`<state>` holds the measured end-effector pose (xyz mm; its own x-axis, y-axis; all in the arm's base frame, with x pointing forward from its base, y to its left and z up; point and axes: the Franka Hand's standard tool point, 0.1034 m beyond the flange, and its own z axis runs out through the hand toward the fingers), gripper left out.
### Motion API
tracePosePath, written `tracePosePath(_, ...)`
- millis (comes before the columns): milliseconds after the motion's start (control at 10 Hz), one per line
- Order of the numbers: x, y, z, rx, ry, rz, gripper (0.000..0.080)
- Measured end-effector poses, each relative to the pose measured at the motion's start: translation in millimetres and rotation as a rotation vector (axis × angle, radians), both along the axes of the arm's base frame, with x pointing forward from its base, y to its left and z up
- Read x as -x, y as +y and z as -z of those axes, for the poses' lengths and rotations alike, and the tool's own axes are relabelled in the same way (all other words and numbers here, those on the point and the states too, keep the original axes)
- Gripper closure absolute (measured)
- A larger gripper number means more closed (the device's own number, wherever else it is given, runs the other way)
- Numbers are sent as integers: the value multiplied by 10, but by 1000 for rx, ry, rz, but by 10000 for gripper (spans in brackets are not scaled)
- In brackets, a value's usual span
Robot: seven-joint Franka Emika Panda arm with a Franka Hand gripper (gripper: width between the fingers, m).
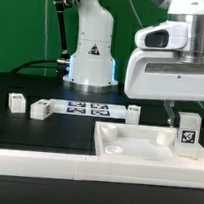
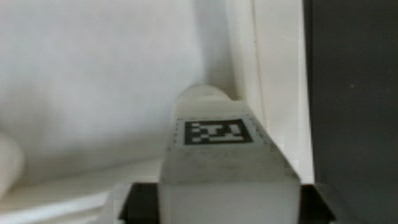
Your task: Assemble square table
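Currently, exterior view: gripper clamps one leg upright at 3 o'clock over the tabletop corner, likely aligning a mount; spare legs wait at 9 o'clock beside the marker board. Wrist view: leg pinched between fingers, tag facing the camera.

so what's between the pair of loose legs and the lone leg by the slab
Only the marker board, flat on the black table; the exterior view shows it.
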<state>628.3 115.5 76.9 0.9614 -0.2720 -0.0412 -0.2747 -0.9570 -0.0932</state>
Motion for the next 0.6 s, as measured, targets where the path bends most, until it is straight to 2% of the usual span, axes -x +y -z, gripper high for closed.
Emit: tracePosePath(600, -13, 1, 13, -5, 47, 565, 505)
